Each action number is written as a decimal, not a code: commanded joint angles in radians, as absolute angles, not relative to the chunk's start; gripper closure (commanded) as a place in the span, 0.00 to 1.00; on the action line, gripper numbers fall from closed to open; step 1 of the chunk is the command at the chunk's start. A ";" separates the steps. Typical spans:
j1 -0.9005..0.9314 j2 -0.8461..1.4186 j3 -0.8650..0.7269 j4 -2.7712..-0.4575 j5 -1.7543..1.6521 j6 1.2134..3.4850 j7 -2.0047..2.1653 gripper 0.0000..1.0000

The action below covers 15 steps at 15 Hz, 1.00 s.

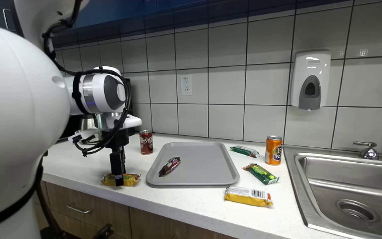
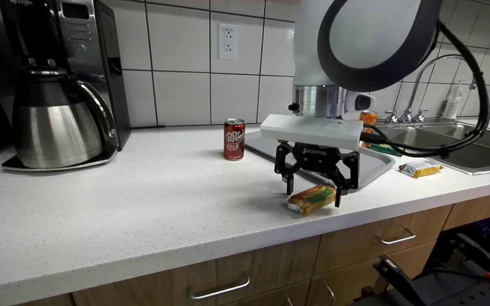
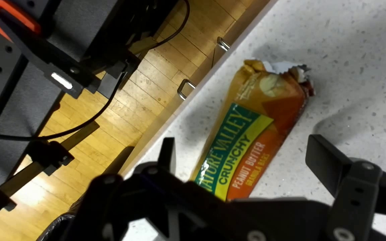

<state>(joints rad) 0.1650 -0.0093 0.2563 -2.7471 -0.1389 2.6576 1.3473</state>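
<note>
My gripper (image 2: 314, 195) is open, its fingers low over the white counter on either side of an orange, yellow and green granola bar wrapper (image 2: 311, 200). In the wrist view the wrapper (image 3: 266, 100) lies flat and slantwise between the two spread fingers (image 3: 243, 154), with counter showing on both sides; its lower end is hidden behind the gripper. In an exterior view a finger (image 1: 118, 179) stands in front of the wrapper (image 1: 131, 179). To the side, a grey tray (image 1: 201, 166) bears a dark brown bar (image 1: 170, 166) near its left edge.
A red Dr Pepper can (image 1: 146, 142) stands behind. Beyond the tray are two green bars (image 1: 245, 151) (image 1: 261, 173), a yellow bar (image 1: 248, 196), an orange Fanta can (image 1: 274, 150) and a sink (image 1: 292, 186). A coffee maker's jug (image 2: 58, 131) stands opposite. The counter's front edge (image 2: 270, 231) is close.
</note>
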 commanded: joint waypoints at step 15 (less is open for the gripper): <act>0.181 -0.026 0.237 -2.749 -0.128 2.665 1.358 0.75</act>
<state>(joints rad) 0.1651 -0.0116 0.2485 -2.7428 -0.1364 2.6621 1.3473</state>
